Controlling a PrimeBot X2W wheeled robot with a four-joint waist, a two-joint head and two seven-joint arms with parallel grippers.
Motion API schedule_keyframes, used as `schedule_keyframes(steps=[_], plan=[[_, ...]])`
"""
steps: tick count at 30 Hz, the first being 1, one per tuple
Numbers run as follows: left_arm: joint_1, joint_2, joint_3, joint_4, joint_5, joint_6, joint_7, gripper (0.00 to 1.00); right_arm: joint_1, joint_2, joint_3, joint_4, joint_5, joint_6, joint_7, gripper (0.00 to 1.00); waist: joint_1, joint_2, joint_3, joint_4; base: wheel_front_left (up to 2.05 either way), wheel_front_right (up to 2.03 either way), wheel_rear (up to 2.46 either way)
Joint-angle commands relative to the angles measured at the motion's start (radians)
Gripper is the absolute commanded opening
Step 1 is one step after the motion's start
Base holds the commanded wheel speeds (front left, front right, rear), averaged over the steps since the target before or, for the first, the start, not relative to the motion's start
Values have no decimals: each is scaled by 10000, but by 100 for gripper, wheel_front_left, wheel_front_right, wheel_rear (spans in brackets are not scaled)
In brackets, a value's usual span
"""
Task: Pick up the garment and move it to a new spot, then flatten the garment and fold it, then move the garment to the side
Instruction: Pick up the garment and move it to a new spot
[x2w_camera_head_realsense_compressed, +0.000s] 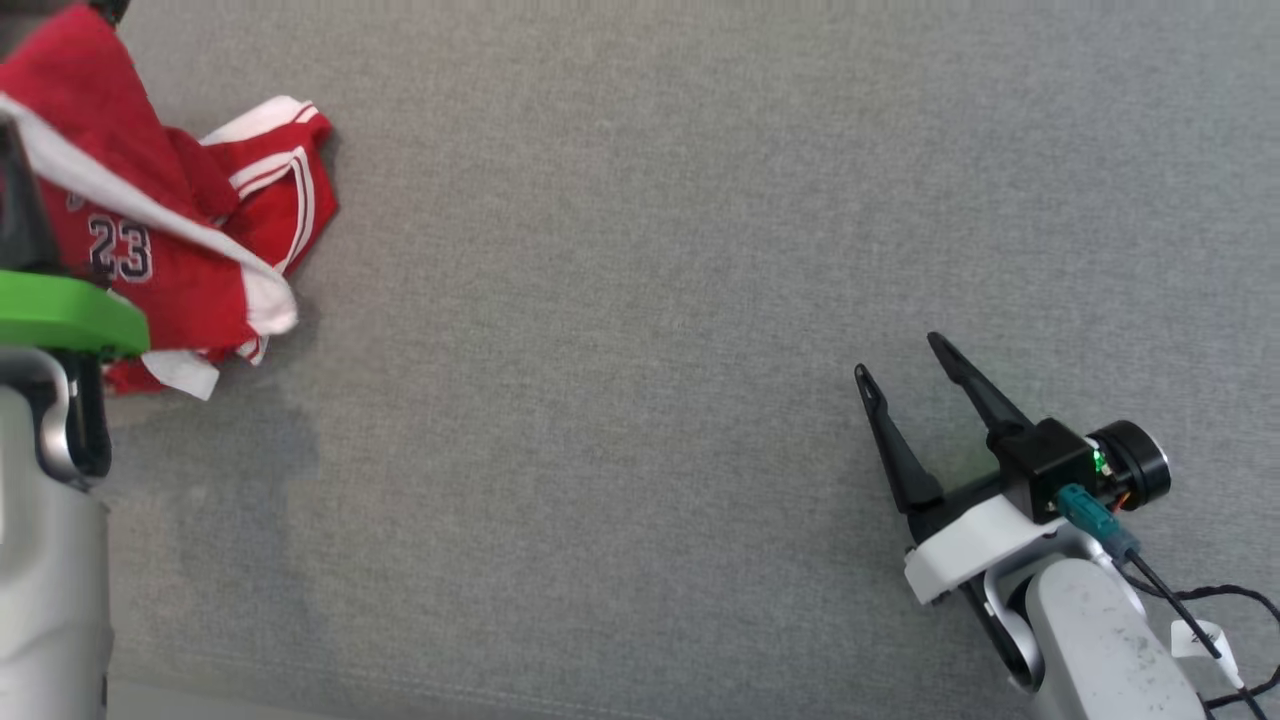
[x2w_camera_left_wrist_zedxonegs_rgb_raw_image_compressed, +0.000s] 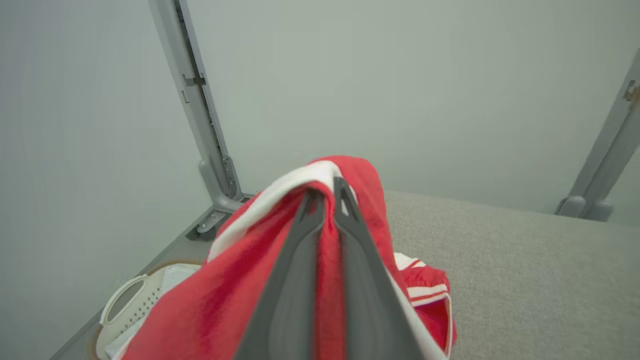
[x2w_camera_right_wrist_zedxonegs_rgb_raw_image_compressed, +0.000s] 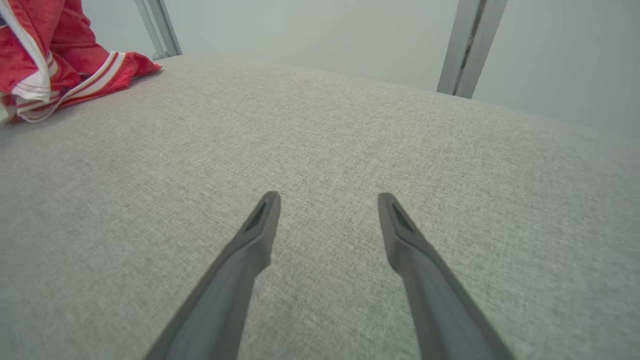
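Note:
The garment (x2w_camera_head_realsense_compressed: 170, 230) is a red jersey with white trim and the number 23, bunched at the far left of the grey fabric table (x2w_camera_head_realsense_compressed: 650, 300). In the left wrist view my left gripper (x2w_camera_left_wrist_zedxonegs_rgb_raw_image_compressed: 327, 195) is shut on a raised fold of the garment (x2w_camera_left_wrist_zedxonegs_rgb_raw_image_compressed: 240, 270), red cloth pinched between its two dark fingers and part of it hanging down to the table. My right gripper (x2w_camera_head_realsense_compressed: 900, 355) rests low at the right of the table, open, nothing between its fingers (x2w_camera_right_wrist_zedxonegs_rgb_raw_image_compressed: 260, 220). The garment's edge (x2w_camera_right_wrist_zedxonegs_rgb_raw_image_compressed: 55, 70) shows at the upper left of the right wrist view.
A white perforated basket (x2w_camera_left_wrist_zedxonegs_rgb_raw_image_compressed: 135, 300) sits below the table's left edge, holding pale cloth. Grey frame posts (x2w_camera_left_wrist_zedxonegs_rgb_raw_image_compressed: 200, 110) (x2w_camera_right_wrist_zedxonegs_rgb_raw_image_compressed: 467, 45) stand at the table's far corners against a pale wall. My left arm's green ring and pale forearm (x2w_camera_head_realsense_compressed: 50, 480) cover the lower left.

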Motion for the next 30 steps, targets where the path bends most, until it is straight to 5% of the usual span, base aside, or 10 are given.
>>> schedule_keyframes(steps=[1,12,22,30], plan=[[115,-57,-101,-464,69,-30,-7,0,153,19,-38,-8,-27,-6,-20,100,-1,0,-467,-190,0,0,0],[326,-893,-2378,-3381,-243,-31,-8,0,611,307,-233,-41,242,-6,-20,100,-1,0,-1283,-1782,0,0,0],[164,-2039,-5028,-2894,-864,-31,-9,0,732,346,-205,-168,532,-6,-20,100,-1,0,-1186,-3750,0,0,0],[410,-2597,-6021,-2038,-1172,-31,-9,0,804,352,-293,-156,723,-6,-20,100,-1,0,-1130,-4438,0,0,0]])
